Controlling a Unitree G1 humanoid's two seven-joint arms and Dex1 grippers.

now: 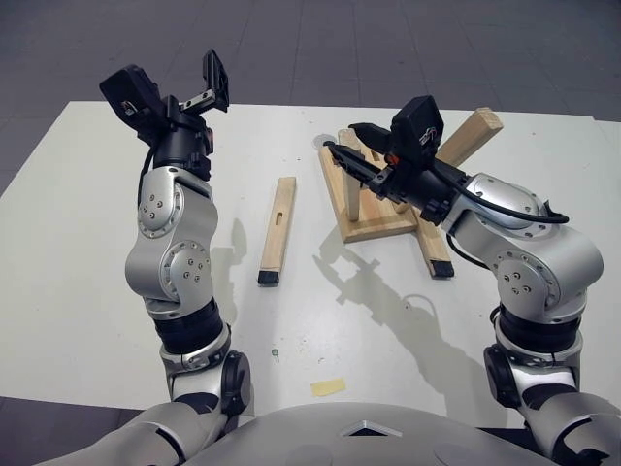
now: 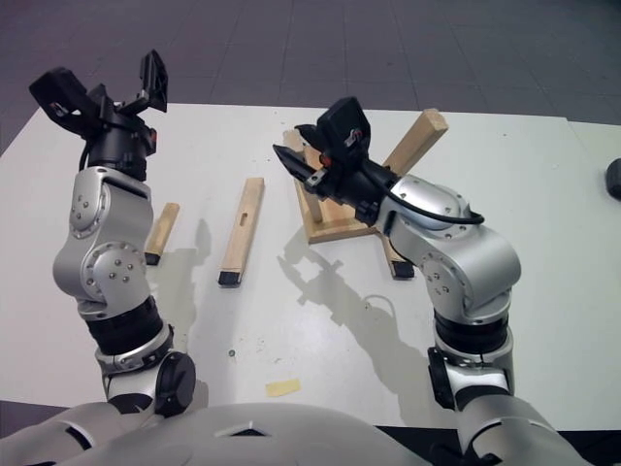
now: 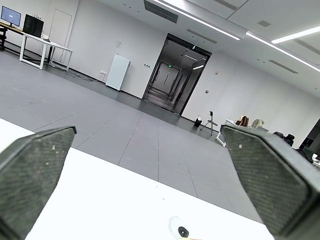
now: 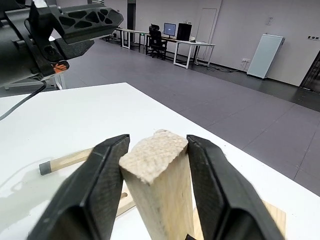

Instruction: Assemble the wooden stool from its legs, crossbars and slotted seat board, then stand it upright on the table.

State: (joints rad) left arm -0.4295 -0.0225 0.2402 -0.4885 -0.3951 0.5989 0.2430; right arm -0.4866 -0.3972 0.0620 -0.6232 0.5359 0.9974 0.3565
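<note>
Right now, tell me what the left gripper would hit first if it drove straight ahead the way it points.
Nothing nearby, it seems: the open left gripper points out past the far edge of the table toward bare floor. Depth is unclear, so that is only likely.

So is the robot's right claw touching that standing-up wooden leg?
Touching. The right wrist view shows the right gripper clamped against both sides of the upright leg at its top end, with no gap.
</note>
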